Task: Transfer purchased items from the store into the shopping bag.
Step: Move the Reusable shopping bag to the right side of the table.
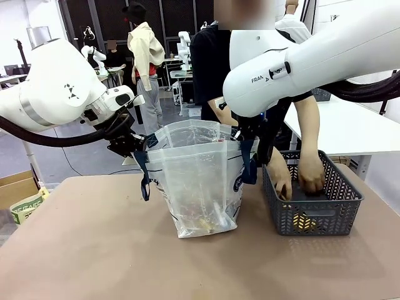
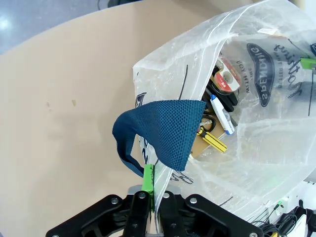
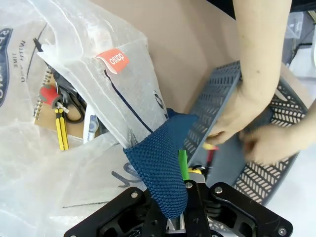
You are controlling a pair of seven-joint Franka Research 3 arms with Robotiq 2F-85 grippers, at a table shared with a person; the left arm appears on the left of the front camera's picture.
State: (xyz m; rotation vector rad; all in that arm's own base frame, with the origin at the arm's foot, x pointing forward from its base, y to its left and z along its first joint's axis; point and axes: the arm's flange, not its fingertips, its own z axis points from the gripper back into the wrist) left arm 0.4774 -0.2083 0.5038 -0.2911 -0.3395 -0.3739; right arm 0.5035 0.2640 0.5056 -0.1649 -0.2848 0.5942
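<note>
The shopping bag stands open in the middle of the table, clear plastic with navy straps. My left gripper is shut on its left rim beside the navy strap, and the bag's plastic sits between the jaws of this left gripper. My right gripper is shut on the right strap. Purchased items lie in the bag: a brown spiral notebook, yellow pieces, black scissors. The store stands to the right of the bag, with both the person's hands inside it.
A yellow item shows through the basket's front lattice. The person stands at the far side behind bag and basket. A white table lies beyond on the right. A cardboard box sits off the table's left edge.
</note>
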